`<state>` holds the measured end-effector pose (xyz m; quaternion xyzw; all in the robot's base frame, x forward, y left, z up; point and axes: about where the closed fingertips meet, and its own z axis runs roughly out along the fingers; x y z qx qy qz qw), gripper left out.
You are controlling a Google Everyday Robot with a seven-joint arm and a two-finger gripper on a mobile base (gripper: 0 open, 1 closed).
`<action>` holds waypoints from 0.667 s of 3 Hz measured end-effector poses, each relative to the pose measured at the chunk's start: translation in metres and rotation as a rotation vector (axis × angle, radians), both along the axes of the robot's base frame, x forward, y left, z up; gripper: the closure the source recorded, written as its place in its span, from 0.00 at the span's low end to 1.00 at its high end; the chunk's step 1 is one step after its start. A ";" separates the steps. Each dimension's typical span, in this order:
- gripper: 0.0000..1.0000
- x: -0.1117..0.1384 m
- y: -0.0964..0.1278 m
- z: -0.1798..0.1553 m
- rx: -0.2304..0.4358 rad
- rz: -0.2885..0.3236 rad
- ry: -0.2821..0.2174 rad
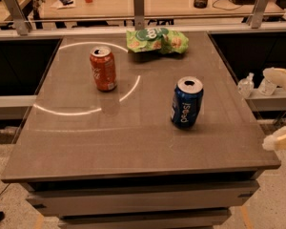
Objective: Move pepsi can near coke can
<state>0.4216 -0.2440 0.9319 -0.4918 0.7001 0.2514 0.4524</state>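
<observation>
The pepsi can [187, 102], dark blue with white lettering and a silver top, stands upright right of the middle of the grey-brown table [133, 132]. The coke can [103, 68], red-orange with a silver top, stands upright at the back left, well apart from the blue can. My gripper [282, 109] is off the table's right edge, right of the pepsi can and apart from it. Its two cream fingers [279, 77] are spread wide and hold nothing; they are partly cut off by the frame edge.
A green chip bag [156, 40] lies at the back of the table, behind both cans. A railing with metal posts [138, 3] runs behind the table. A shelf with small bottles [247, 85] stands to the right, near the gripper.
</observation>
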 end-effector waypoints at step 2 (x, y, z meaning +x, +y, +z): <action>0.00 -0.005 0.028 -0.020 0.121 -0.024 -0.015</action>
